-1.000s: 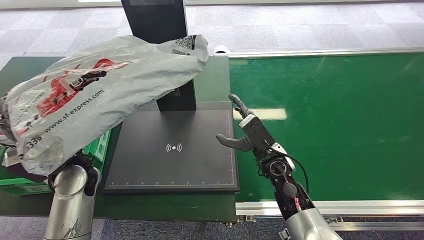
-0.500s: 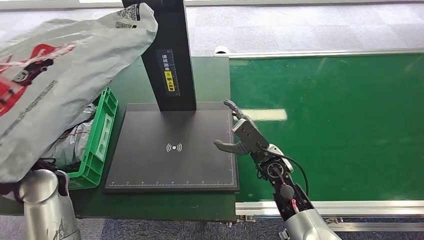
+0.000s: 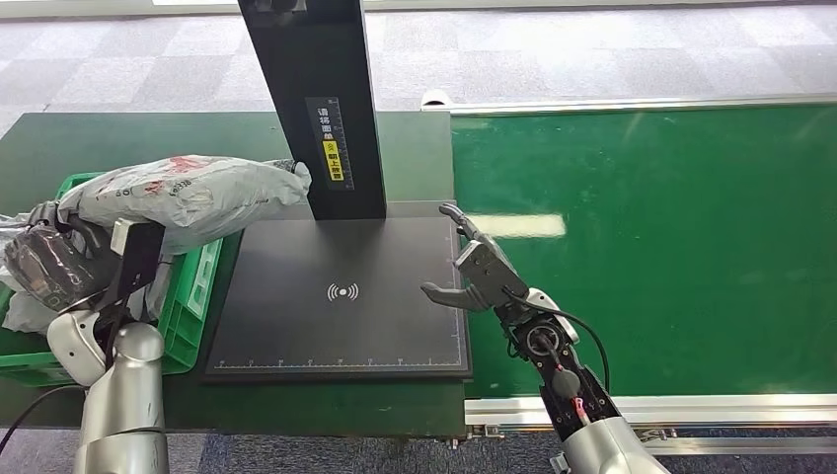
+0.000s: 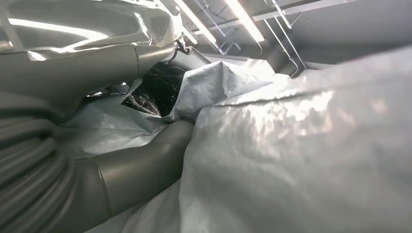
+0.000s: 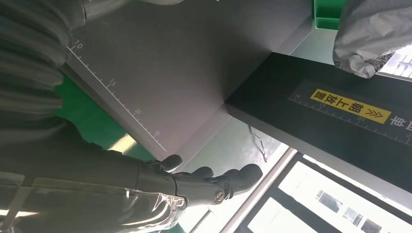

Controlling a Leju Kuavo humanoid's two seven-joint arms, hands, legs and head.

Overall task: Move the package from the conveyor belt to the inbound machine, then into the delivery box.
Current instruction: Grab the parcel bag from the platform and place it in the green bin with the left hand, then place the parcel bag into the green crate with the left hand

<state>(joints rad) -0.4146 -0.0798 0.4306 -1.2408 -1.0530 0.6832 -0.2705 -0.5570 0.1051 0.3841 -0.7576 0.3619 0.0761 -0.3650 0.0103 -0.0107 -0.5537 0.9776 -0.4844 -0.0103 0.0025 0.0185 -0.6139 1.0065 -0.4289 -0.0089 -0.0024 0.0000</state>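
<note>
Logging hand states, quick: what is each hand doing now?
Left hand: holds the grey package over the green crate.
Right hand: open, empty.

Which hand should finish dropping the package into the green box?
Left. The left hand already holds the package over the green box, while the right hand hovers open by the conveyor belt.

scanner plate [image 3: 341,296] bare – upright post [image 3: 331,118] blocks rear | belt [image 3: 651,237] open
</note>
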